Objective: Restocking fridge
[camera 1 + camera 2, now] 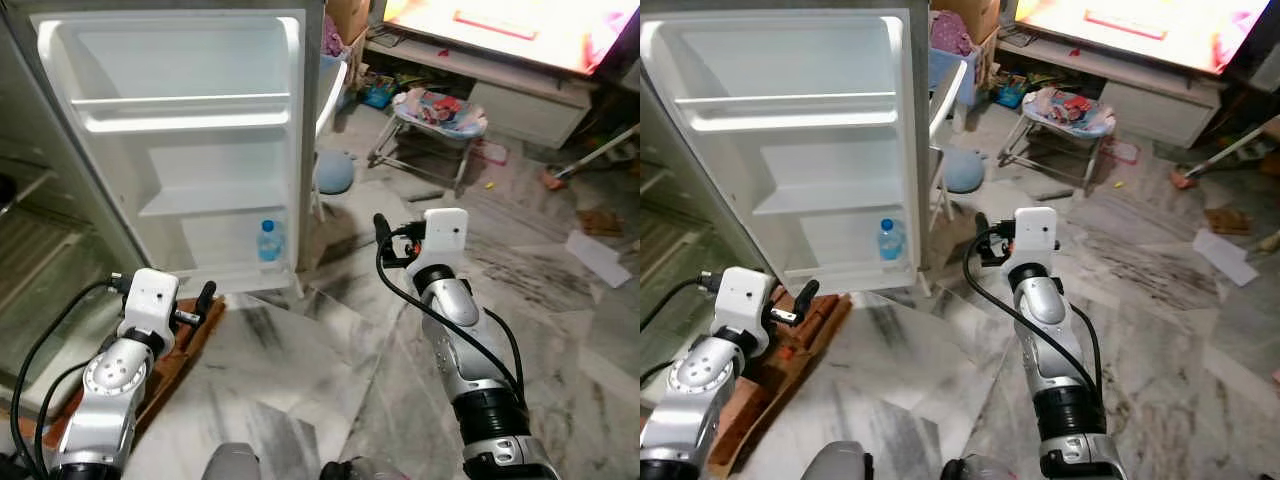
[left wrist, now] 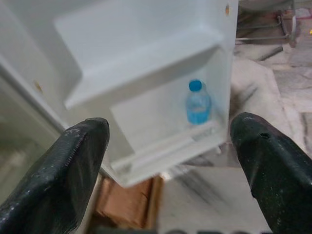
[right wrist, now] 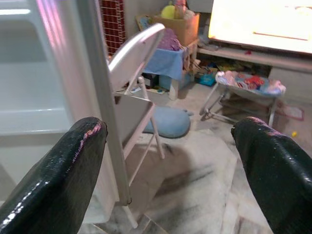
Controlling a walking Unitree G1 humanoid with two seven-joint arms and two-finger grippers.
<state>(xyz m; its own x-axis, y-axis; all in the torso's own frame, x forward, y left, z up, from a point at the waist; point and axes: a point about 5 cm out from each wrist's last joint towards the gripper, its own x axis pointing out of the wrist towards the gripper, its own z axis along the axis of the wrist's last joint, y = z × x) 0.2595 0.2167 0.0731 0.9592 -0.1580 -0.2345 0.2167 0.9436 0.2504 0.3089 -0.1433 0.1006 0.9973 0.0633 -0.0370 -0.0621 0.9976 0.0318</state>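
While the water bottle [image 1: 270, 241] stands on the lowest shelf of the open fridge door [image 1: 180, 140], both tools, left [image 2: 170, 170] and right [image 3: 168, 170], gape wide and empty, so fresh stock, apparently out of reach, should be fetched first.

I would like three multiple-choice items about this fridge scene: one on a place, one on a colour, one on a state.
1. Where does the water bottle stand?
A. bottom shelf of the fridge door
B. top door shelf
C. on the floor

2. What colour is the bottle's cap?
A. red
B. blue
C. white

3. How is the left gripper?
A. shut on the bottle
B. shut, empty
C. open, empty

Answers: 1 A, it stands in the lowest door shelf. 2 B, the cap shows blue in the left wrist view. 3 C, its fingers are wide apart, short of the bottle.
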